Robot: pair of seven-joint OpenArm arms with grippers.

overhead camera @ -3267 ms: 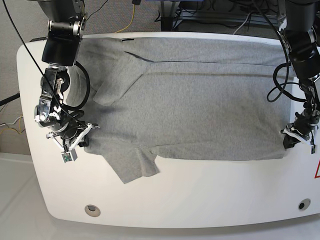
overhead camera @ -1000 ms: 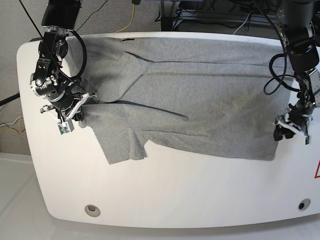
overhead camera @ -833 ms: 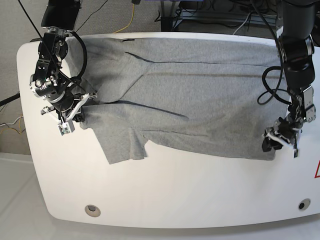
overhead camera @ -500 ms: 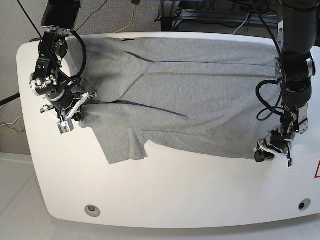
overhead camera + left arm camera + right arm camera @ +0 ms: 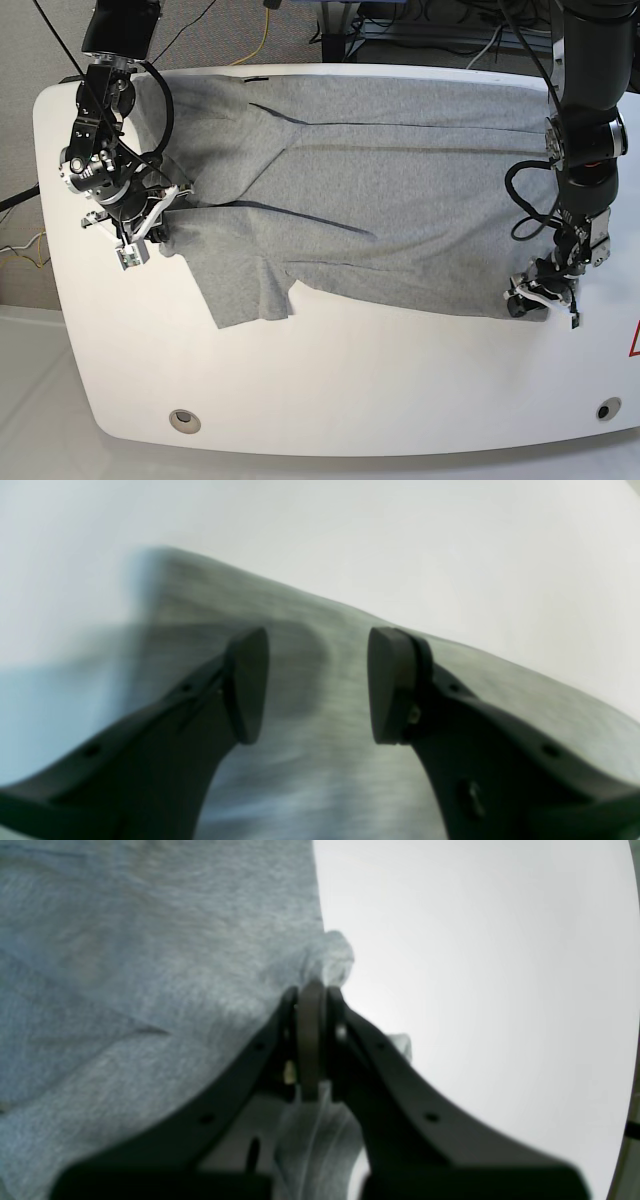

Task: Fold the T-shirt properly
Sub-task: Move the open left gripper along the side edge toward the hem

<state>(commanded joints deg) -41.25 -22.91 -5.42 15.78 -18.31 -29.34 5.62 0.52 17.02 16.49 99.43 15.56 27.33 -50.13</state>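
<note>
Left wrist: my left gripper (image 5: pixel 317 685) gapes empty over the T-shirt (image 5: pixel 310 760) hem corner. Right wrist: the right gripper (image 5: pixel 311 1040) pinches cloth. Base: the shirt's long axis runs left-right across the table (image 5: pixel 400 400); hem at right.

Two black arms built of round cylindrical segments, thick black cables looping loosely beside the forearms. Left matte-black two-finger gripper (image 5: pixel 318 685): broad flat fingers narrowing to rounded dark pads (image 5: pixel 246 682), small round screw holes along the finger bodies, one brass-coloured screw at the base of a pad. Right matte-black two-finger gripper (image 5: pixel 311 1005): same tapered fingers with round holes, a pale metal screw and a yellowish fitting near the tips. From the base view each wrist carries white bracket parts; the right wrist has a small white block with a dark square face. Silver ring on the left arm's joint.
</note>
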